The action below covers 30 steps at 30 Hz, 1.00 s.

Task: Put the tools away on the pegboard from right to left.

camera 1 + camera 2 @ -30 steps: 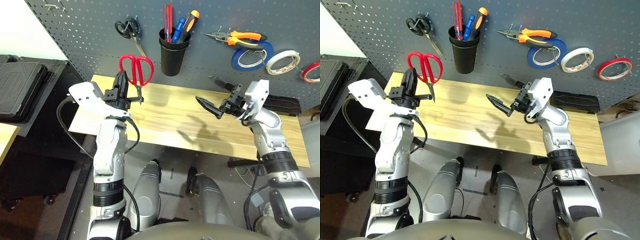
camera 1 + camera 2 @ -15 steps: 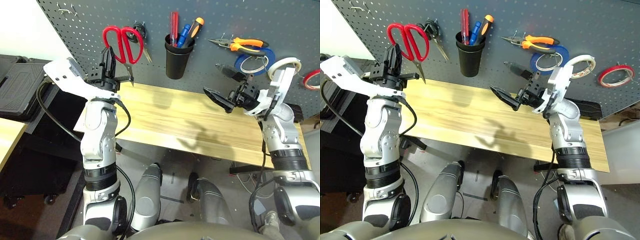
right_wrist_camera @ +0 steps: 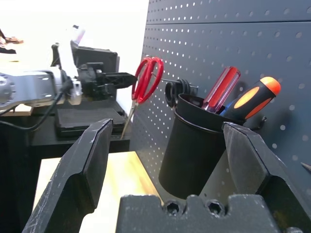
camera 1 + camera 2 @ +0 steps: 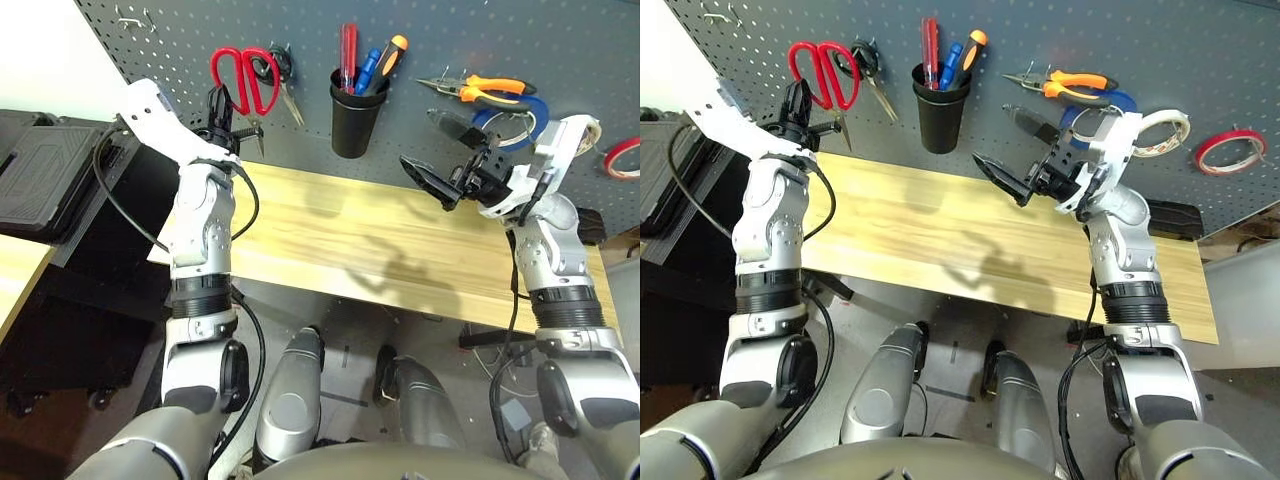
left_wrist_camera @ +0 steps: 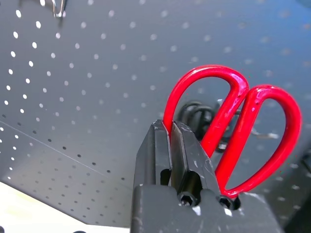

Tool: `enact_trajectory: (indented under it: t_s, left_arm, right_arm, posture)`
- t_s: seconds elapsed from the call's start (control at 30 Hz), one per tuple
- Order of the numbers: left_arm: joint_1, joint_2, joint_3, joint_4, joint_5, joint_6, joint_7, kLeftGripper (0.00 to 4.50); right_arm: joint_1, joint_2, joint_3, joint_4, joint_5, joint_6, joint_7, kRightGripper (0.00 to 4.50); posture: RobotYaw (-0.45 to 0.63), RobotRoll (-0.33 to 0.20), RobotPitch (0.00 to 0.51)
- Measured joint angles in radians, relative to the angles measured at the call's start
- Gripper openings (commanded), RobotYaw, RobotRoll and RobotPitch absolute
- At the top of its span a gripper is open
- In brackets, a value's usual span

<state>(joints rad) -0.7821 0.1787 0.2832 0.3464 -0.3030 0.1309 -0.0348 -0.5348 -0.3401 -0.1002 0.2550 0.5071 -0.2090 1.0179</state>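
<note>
My left gripper (image 4: 217, 108) is shut on a handle loop of the red-handled scissors (image 4: 243, 82), holding the handles up against the pegboard (image 4: 150, 45). The red loops overlap the black-handled scissors (image 4: 283, 78) hanging there; I cannot tell if they rest on a hook. In the left wrist view the red-handled scissors (image 5: 233, 126) rise from my shut fingers (image 5: 170, 145). My right gripper (image 4: 418, 140) hangs open and empty above the table, near the black cup (image 4: 350, 115). The red-handled screwdriver (image 4: 347, 50) stands in the cup. The orange-handled pliers (image 4: 480, 90) and red tape ring (image 4: 622, 158) hang at the right.
A blue tape roll (image 4: 515, 115) and a white tape roll (image 4: 572, 128) hang beside the pliers. The wooden table (image 4: 330, 240) runs below the board. A black case (image 4: 40, 170) sits left of it. A bare wire hook (image 4: 130, 17) is at the board's upper left.
My left gripper has lifted the red-handled scissors a little higher by the pegboard, beside the black-handled scissors. The right gripper rose a little and stayed open.
</note>
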Motion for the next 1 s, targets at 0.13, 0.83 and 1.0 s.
enact_trajectory:
  t_s: [0.13,0.83,1.0]
  left_arm:
    - [-0.105,0.026,0.004,0.203,0.011,-0.048,-0.029,0.03]
    - [0.262,0.053,-0.227,0.137,0.158,-0.080,-0.325,4.43]
    - [0.398,0.054,-0.214,0.009,0.157,-0.084,-0.313,4.43]
  right_arm:
    - [0.000,0.001,0.000,0.000,-0.018,-0.008,-0.015,4.50]
    - [0.058,0.108,-0.056,0.227,-0.366,-0.181,-0.656,4.50]
    - [0.087,0.126,-0.088,0.295,-0.443,-0.193,-0.890,4.50]
  posture:
    - [0.31,0.000,0.152]
    - [0.29,0.000,0.228]
    - [0.28,0.000,0.249]
